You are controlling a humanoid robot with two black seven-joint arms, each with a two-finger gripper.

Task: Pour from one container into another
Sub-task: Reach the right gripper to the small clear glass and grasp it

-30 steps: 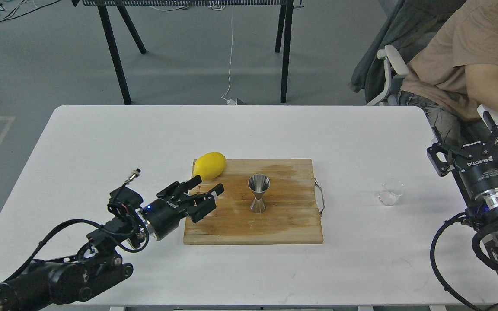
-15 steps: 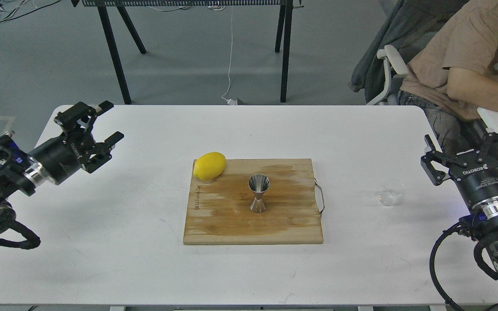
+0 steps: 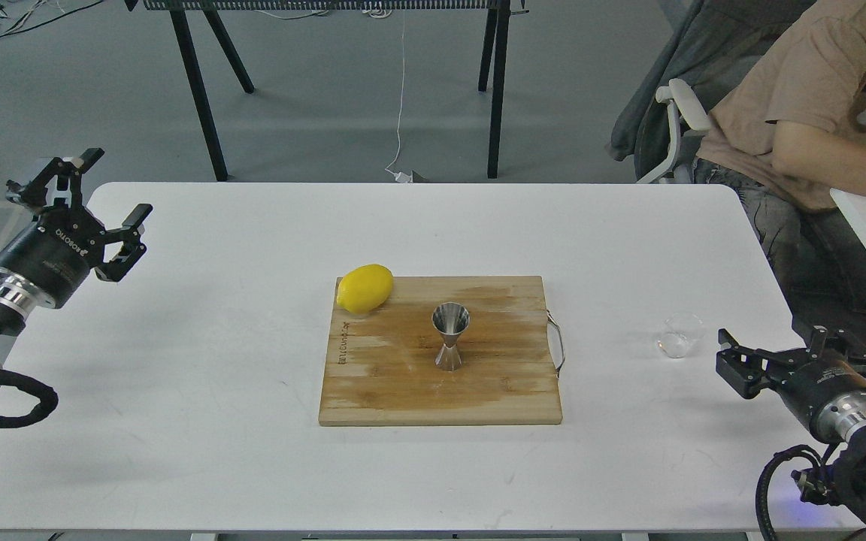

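The glass cup (image 3: 680, 335) sits upright on the white table (image 3: 252, 451), at about 3 o'clock from the wooden board (image 3: 403, 391) and well clear of its metal handle (image 3: 558, 342). The jigger (image 3: 449, 335) stands upright near the middle of the board, with a lemon (image 3: 364, 288) at its 10 o'clock, resting on the board's far left corner.

The right gripper (image 3: 782, 359) hovers low near the table's right edge, at roughly 4 o'clock from the cup. Its fingers are spread wide and hold nothing. The left gripper (image 3: 80, 199) hangs out at the table's far left corner, at 10 o'clock from the board, likewise wide open and empty.

By my reading, this is the reach step: nothing is grasped and no pouring has begun. The right arm looks the natural one to take the cup. The next move calls for bringing the open fingers around the cup's wall, closing gently because the glass is small and smooth, then lifting it and carrying it toward 9 o'clock over the jigger's narrow mouth. The cup's contents are too faint to judge.
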